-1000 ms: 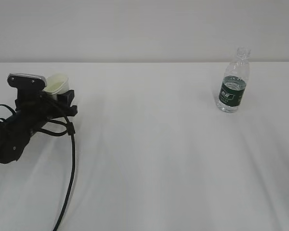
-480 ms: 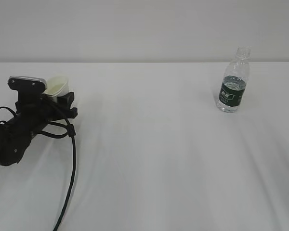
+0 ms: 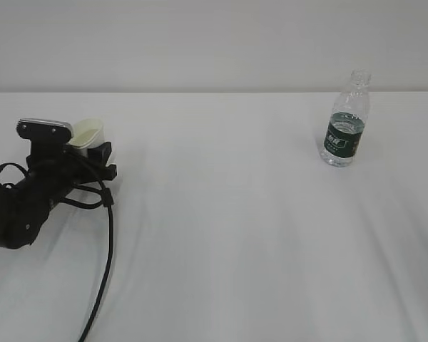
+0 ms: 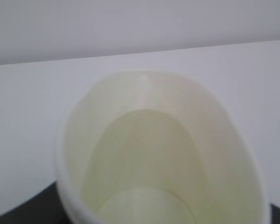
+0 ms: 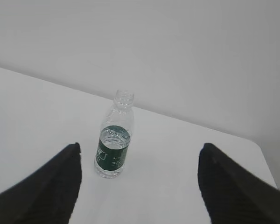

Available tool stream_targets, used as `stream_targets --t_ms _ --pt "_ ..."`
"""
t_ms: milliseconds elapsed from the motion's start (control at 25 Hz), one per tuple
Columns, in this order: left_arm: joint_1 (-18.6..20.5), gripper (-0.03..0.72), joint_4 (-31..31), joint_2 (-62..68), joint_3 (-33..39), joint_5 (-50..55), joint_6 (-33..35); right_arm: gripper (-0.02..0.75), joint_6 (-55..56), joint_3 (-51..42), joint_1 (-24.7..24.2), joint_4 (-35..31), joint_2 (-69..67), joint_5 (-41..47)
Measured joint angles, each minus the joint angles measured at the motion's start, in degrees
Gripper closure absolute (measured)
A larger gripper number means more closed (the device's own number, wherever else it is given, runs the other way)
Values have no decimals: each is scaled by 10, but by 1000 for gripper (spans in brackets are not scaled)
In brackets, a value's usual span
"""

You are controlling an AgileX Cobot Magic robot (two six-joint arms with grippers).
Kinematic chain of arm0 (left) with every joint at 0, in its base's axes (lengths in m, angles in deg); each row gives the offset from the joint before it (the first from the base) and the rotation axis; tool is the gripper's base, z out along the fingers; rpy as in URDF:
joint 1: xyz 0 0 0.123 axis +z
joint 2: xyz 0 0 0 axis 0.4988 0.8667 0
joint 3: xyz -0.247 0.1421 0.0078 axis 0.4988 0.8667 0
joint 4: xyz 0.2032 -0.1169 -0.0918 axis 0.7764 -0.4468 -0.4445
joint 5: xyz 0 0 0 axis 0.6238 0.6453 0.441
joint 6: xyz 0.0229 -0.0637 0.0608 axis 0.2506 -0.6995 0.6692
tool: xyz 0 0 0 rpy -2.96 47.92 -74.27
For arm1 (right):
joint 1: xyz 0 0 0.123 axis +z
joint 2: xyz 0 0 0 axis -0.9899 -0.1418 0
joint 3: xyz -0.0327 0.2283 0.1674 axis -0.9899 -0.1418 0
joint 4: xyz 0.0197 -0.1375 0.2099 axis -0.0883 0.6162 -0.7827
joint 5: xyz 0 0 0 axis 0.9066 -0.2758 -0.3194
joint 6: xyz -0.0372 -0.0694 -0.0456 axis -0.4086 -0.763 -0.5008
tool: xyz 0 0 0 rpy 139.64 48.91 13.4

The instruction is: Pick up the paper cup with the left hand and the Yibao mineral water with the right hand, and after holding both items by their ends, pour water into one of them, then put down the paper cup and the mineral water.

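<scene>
This looks like a robot test room or lab. A wide table (image 3: 257, 235) under a plain white cloth meets a bare pale wall (image 3: 214, 43), with no furniture or decoration. A black robot arm (image 3: 28, 196) trailing a thick cable (image 3: 107, 249) lies on the cloth, far from a lone bottle (image 3: 344, 121).

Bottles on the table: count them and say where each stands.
1. The Yibao mineral water stands upright at the table's far right, uncapped and touched by nothing; the right wrist view shows it ahead. None other shows.
</scene>
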Motion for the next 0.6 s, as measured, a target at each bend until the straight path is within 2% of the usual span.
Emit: stream_targets --t_ms 600 --pt "14 303 0 16 -11 -14 4 148 0 0 0 0 0 3"
